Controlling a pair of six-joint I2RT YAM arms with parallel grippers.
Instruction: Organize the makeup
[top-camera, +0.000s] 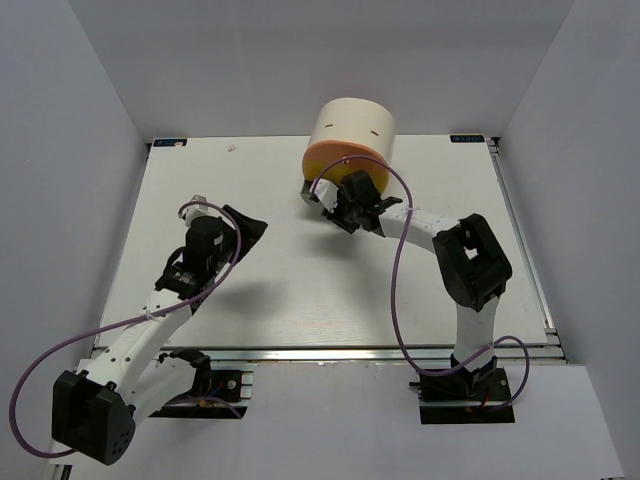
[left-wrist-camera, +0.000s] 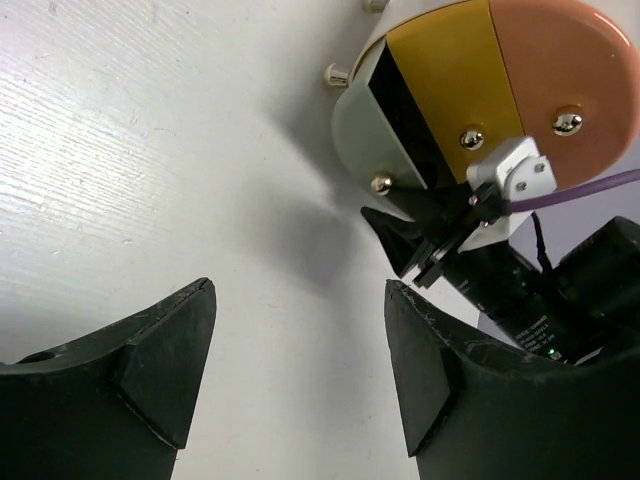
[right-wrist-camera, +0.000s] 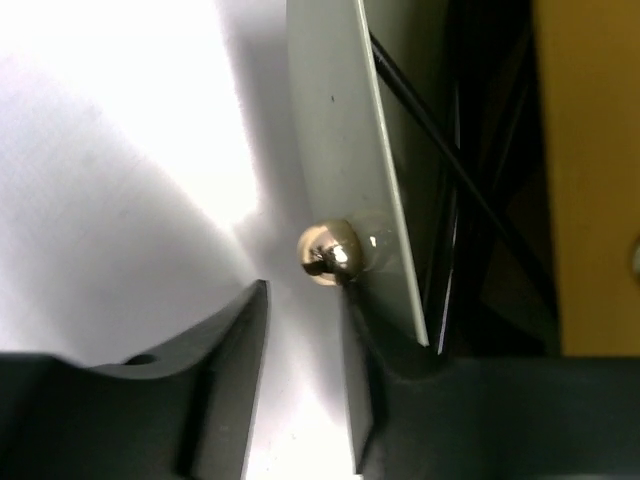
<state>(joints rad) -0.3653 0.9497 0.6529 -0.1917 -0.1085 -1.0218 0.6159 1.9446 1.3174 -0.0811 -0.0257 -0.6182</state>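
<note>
The cream cylindrical case (top-camera: 352, 125) stands at the back middle, with orange-yellow drawer fronts (left-wrist-camera: 450, 80). Its cream drawer front (right-wrist-camera: 340, 150) is pulled ajar. Thin black brush handles (right-wrist-camera: 440, 140) show in the dark gap behind it. My right gripper (top-camera: 335, 207) is at that drawer. Its jaws are a little apart with nothing between them, and the gold knob (right-wrist-camera: 327, 252) sits just past the fingertips (right-wrist-camera: 255, 300). My left gripper (left-wrist-camera: 300, 370) is wide open and empty above bare table, left of the case. Sponges and red-and-black sticks are out of view.
The white table (top-camera: 300, 290) has grey walls on three sides. Purple cables (top-camera: 395, 260) loop off both arms. A small white speck (top-camera: 232, 148) lies at the back left. Further knobs (left-wrist-camera: 567, 122) stick out of the case's fronts.
</note>
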